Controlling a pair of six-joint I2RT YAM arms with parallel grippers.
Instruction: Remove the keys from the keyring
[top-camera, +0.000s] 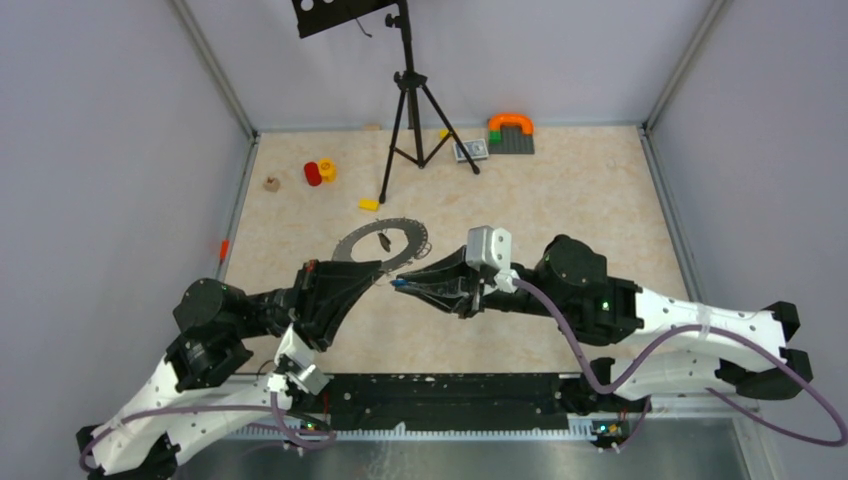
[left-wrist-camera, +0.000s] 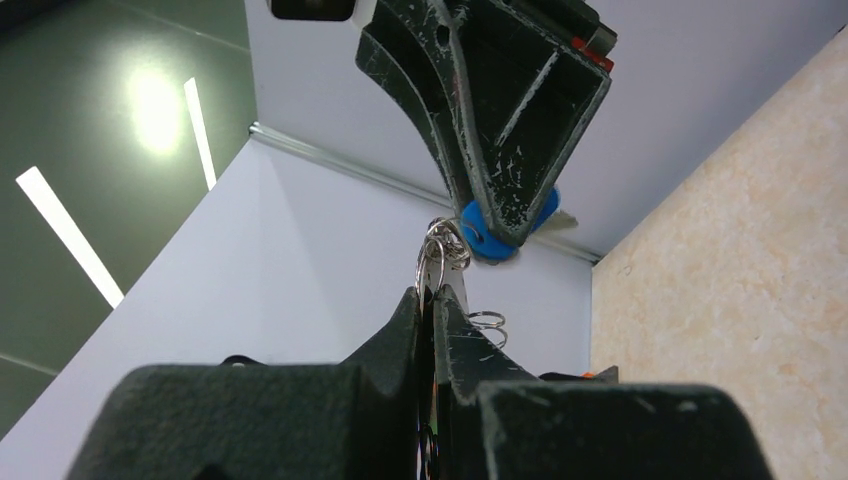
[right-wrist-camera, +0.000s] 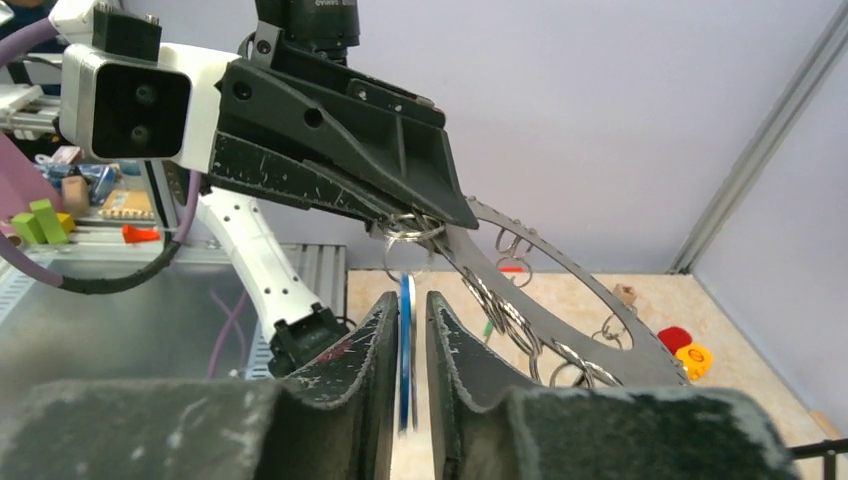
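Observation:
The keyring (top-camera: 397, 227) is a large flat grey ring held tilted above the table, with a dark key (top-camera: 383, 240) hanging in its hole. My left gripper (top-camera: 378, 277) is shut on the ring's near edge; in the left wrist view (left-wrist-camera: 437, 298) the thin plate sits between its fingers. Small split rings (left-wrist-camera: 445, 245) hang just past them. My right gripper (top-camera: 400, 283) meets it tip to tip and is slightly open around the blue-tagged key (right-wrist-camera: 405, 340), also seen in the left wrist view (left-wrist-camera: 497, 232). The right wrist view shows the keyring (right-wrist-camera: 560, 290) with several split rings and the blue tag (right-wrist-camera: 488, 328).
A black tripod (top-camera: 405, 110) stands at the back middle. A red and yellow toy (top-camera: 320, 172), a yellow block (top-camera: 369, 204) and a small wooden piece (top-camera: 271, 184) lie back left. A grey brick plate with an orange arch (top-camera: 511, 132) sits at the back. Walls enclose the table.

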